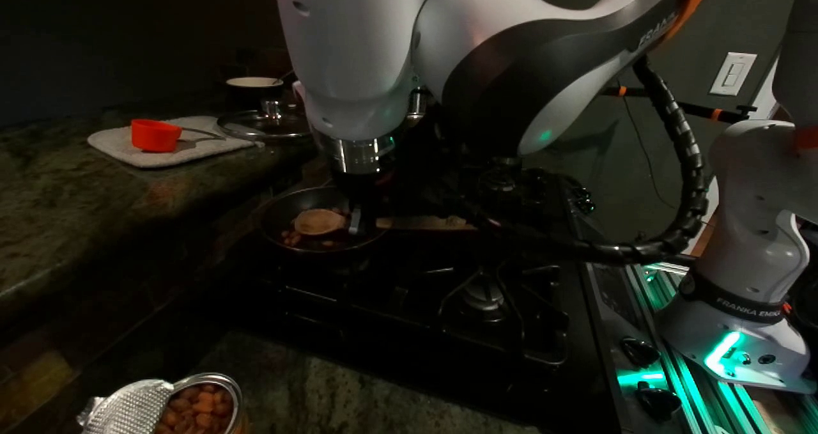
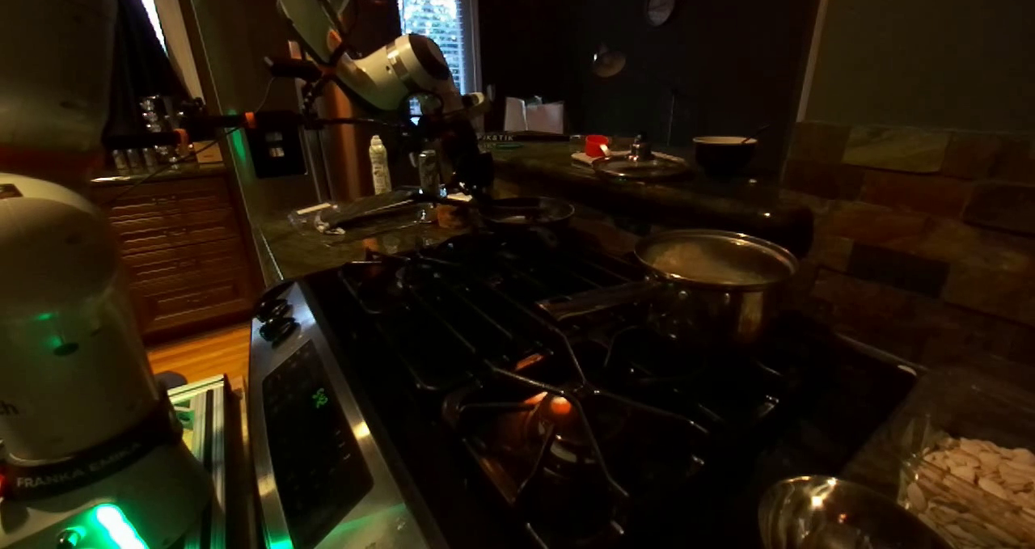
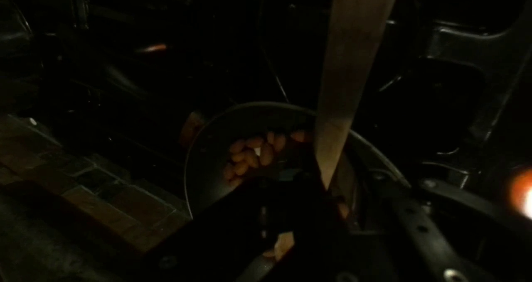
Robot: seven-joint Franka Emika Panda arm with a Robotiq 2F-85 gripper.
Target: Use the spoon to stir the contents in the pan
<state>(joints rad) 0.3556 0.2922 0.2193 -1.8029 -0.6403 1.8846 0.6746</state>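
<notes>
Hand pinches the wooden spoon near its bowl, over the pan (brown pieces inside); handle extends past the rim.

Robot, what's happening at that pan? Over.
Gripper at wooden spoon; grip too dark to confirm. Spoon's round end in or above pan holding bean-like pieces. Nothing seen blocking spoon; pot stands apart from pan.

A Franka arm arches over the wooden spoon, its wrist pointing down above it and its gripper clamped on the neck just beside the bowl. The base, lit green, stands well apart, beyond the spoon's handle end.
</notes>
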